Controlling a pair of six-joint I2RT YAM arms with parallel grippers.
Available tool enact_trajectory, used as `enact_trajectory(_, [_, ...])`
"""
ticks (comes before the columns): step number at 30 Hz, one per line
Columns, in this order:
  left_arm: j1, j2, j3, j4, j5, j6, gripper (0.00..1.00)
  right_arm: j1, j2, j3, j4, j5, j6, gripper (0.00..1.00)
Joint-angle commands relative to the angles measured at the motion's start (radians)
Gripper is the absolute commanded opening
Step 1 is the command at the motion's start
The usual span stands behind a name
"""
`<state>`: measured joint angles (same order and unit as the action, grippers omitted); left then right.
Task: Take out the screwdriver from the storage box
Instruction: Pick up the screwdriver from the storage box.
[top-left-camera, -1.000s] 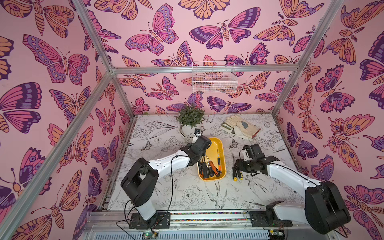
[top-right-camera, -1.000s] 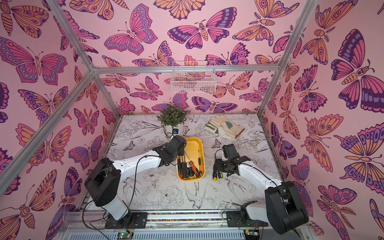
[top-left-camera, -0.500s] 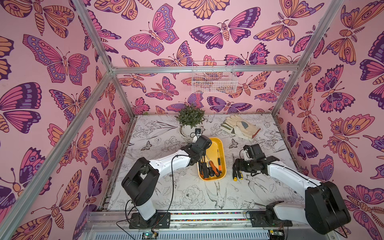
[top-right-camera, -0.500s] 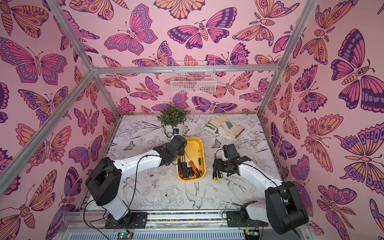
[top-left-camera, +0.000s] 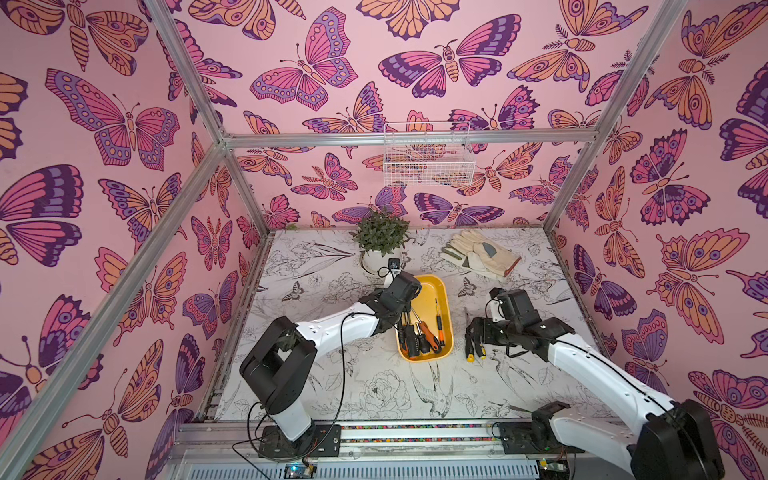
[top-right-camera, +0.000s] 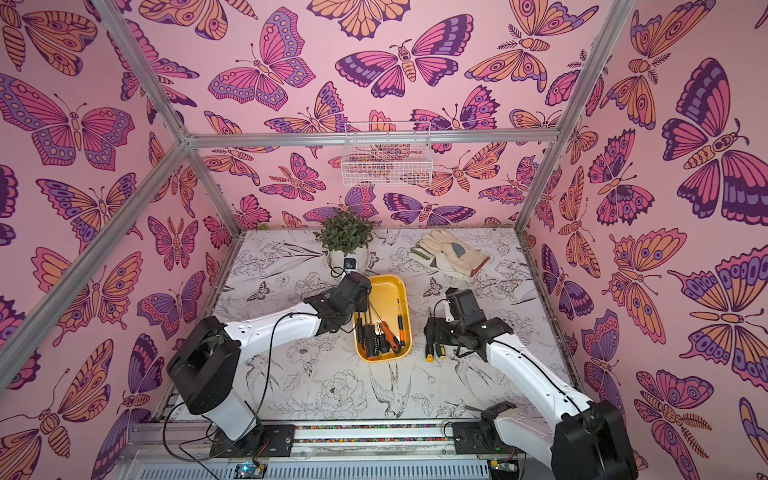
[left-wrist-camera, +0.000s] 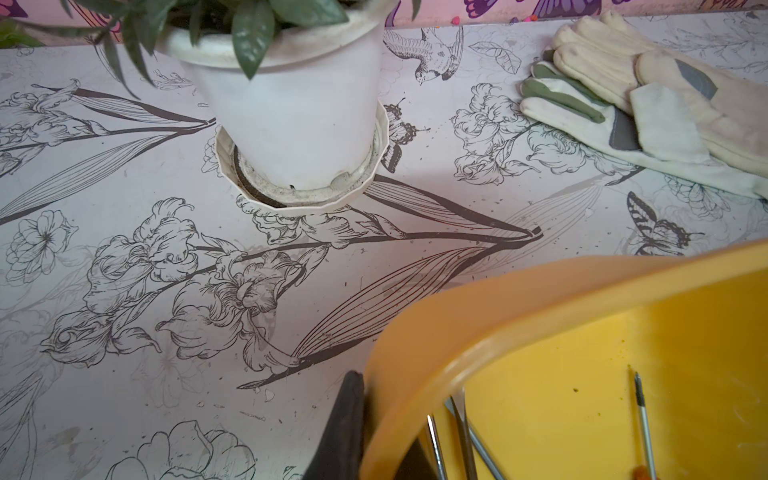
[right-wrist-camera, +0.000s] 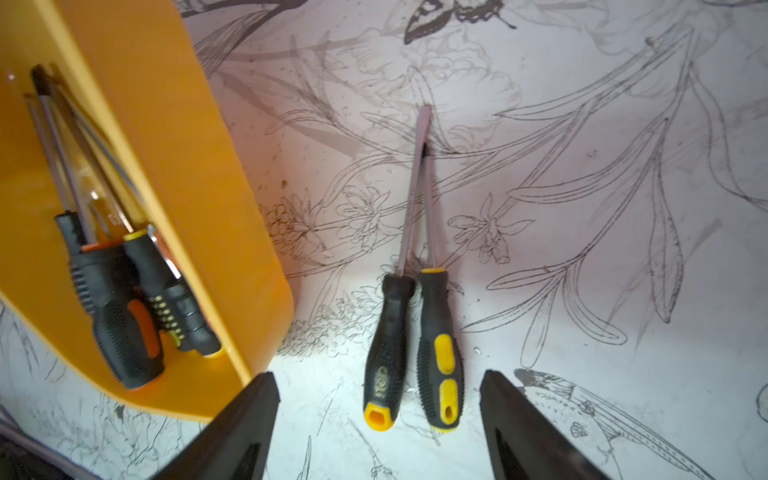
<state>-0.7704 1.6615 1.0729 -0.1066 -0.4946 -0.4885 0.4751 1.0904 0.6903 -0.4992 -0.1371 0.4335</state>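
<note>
The storage box (top-left-camera: 430, 286) (top-right-camera: 386, 291) is a yellow tray lying mid-table, and several screwdrivers (top-left-camera: 419, 336) lie in its near end. My left gripper (top-left-camera: 401, 322) (left-wrist-camera: 382, 415) is shut on the box's left rim (left-wrist-camera: 498, 307), with one black finger (left-wrist-camera: 347, 428) outside the wall. Two black-and-yellow screwdrivers (top-left-camera: 476, 351) (right-wrist-camera: 386, 332) lie side by side on the table right of the box (right-wrist-camera: 166, 145). My right gripper (top-left-camera: 473, 332) (right-wrist-camera: 378, 376) hangs open just over their handles, its fingers apart on either side and touching neither.
A potted plant (top-left-camera: 380, 237) (left-wrist-camera: 291, 116) stands behind the box. A pair of work gloves (top-left-camera: 478, 253) (left-wrist-camera: 644, 91) lies at the back right. A white wire basket (top-left-camera: 426, 156) hangs on the back wall. Metal frame posts line the table's edges.
My right gripper's jaws have spread wider over the two screwdrivers on the table. The left gripper keeps its hold on the box rim, and only the right arm has shifted, its gripper rising a little.
</note>
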Motion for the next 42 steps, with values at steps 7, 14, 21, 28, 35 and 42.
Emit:
enact_trajectory(7, [0.011, -0.045, -0.033, 0.067, -0.011, -0.017, 0.0, 0.295, 0.063, 0.174, -0.04, 0.154, 0.105, 0.78])
enact_trajectory(14, [0.011, -0.045, -0.034, 0.067, -0.01, -0.02, 0.0, 0.365, 0.244, 0.244, 0.05, 0.135, 0.103, 0.68])
enact_trajectory(21, [0.011, -0.044, -0.034, 0.07, -0.01, -0.019, 0.0, 0.365, 0.374, 0.287, 0.092, 0.124, 0.063, 0.6])
enact_trajectory(28, [0.012, -0.044, -0.036, 0.071, -0.008, -0.018, 0.0, 0.364, 0.462, 0.336, 0.107, 0.121, 0.033, 0.54])
enact_trajectory(35, [0.014, -0.047, -0.039, 0.072, -0.007, -0.02, 0.0, 0.362, 0.551, 0.383, 0.099, 0.129, 0.005, 0.5])
enact_trajectory(42, [0.018, -0.046, -0.039, 0.073, -0.002, -0.022, 0.0, 0.349, 0.602, 0.402, 0.104, 0.133, -0.001, 0.45])
